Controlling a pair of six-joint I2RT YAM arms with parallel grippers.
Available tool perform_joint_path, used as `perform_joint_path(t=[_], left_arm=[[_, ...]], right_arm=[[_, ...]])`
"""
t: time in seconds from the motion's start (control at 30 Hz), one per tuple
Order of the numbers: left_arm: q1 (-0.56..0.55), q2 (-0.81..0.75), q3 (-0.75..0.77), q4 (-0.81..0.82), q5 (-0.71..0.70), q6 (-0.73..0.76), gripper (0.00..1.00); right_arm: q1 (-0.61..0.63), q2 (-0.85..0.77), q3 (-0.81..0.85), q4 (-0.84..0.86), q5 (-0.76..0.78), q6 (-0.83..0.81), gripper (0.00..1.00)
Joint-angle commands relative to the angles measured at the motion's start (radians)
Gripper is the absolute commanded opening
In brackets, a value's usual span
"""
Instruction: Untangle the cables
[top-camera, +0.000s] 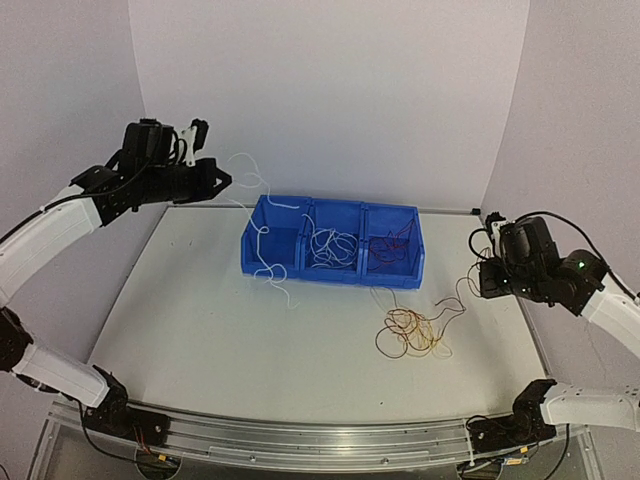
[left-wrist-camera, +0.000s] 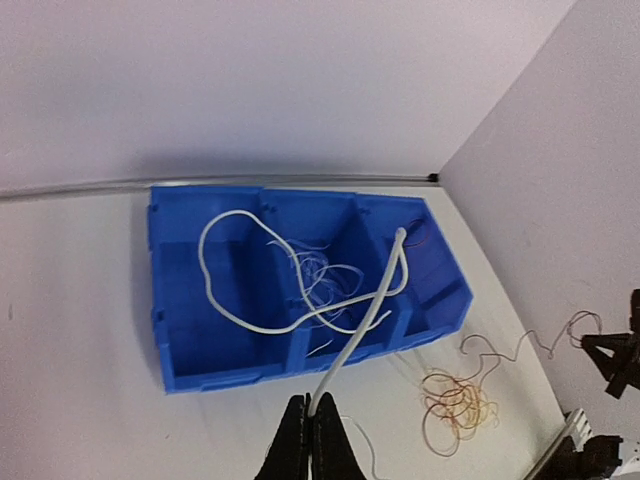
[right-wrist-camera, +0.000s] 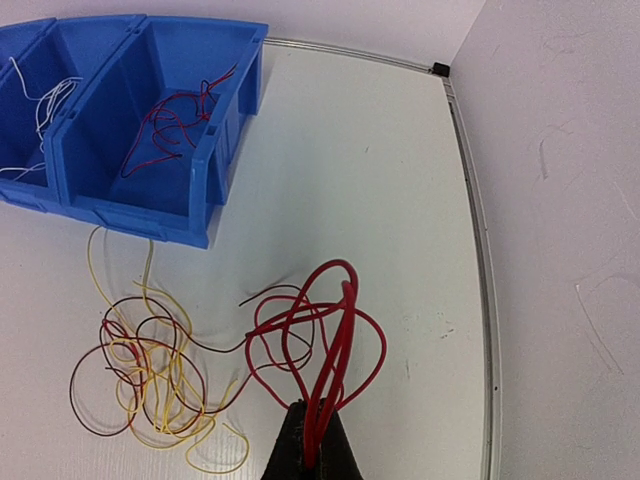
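Closest to the right wrist lens, the right gripper (right-wrist-camera: 310, 415) has its fingers pinched flat on a red wire (right-wrist-camera: 335, 320), gathered into several long narrow loops that fan out from the grip over the table (right-wrist-camera: 380, 180). I read the lifted hold, off to the right of the heap (right-wrist-camera: 150, 375) of yellow and dark brown wire, as a way to let the red loops hang free of it. One dark strand runs from the red loops into that heap, so I judge the two not yet parted. Left gripper (left-wrist-camera: 312, 408) is likewise closed tight, on a white wire (left-wrist-camera: 350, 345) that runs out over the blue bin (left-wrist-camera: 200, 365) and swings back in one wide, springy loop. In the top view that arm is raised above and left of the bin, and the white wire drapes into the left compartment and over the front wall onto the table. It is held up, I think, so its own weight pulls the curls open. Bin is hard moulded plastic with three compartments: fine white strands (top-camera: 332, 248) curled in the middle one, thin red and dark strands (right-wrist-camera: 170, 125) in the right. All wires look limp and smooth-coated and keep a coiled set. Table is matt and pale.
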Motion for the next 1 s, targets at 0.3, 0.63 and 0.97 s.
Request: perform_joint_path(t=[0.3,0.63,0.97], left_arm=[[-0.146,0.479,0.590,0.073,-0.011,0.115,0.00],[-0.147,0.854,1.022,0.010,-0.153,0.138,0.00],[-0.147,0.999,0.978,0.014,-0.165,0.175,0.00]], right_arm=[[-0.002,-0.022,-0.034,0.008,-0.047,0.050,0.00],[-0.002,-0.014,-0.043,0.010,-0.046,0.067,0.00],[-0.002,-0.010,0.043,0.010,-0.142,0.062,0.00]])
